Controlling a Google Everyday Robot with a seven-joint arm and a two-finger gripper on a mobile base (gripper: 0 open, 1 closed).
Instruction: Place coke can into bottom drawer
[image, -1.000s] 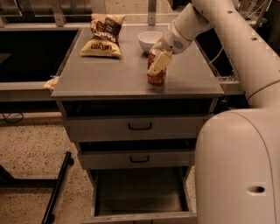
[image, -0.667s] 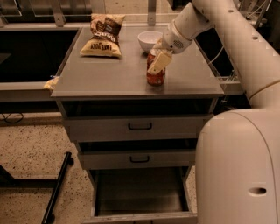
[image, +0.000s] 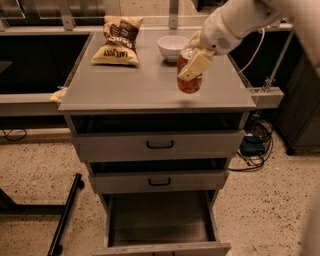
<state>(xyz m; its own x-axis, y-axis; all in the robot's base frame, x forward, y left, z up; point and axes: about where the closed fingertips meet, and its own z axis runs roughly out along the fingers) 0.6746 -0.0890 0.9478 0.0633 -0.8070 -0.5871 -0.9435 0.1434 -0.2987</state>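
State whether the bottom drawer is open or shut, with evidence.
Open: the drawer juts out past the upper drawers, its floor showing. The gripper, over the cabinet top, grips the can.

arm (image: 235, 22): white, rounded | hand (image: 189, 74): cream fingers, over tabletop (image: 140, 87) | cable (image: 258, 46): seemingly white

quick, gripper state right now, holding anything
Gripper: closed on the coke can, over the cabinet top, in front of the white bowl.

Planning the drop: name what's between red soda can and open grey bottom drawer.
Camera view: two grey black-handled drawers; the gripper clasps the red-orange soda can above them.
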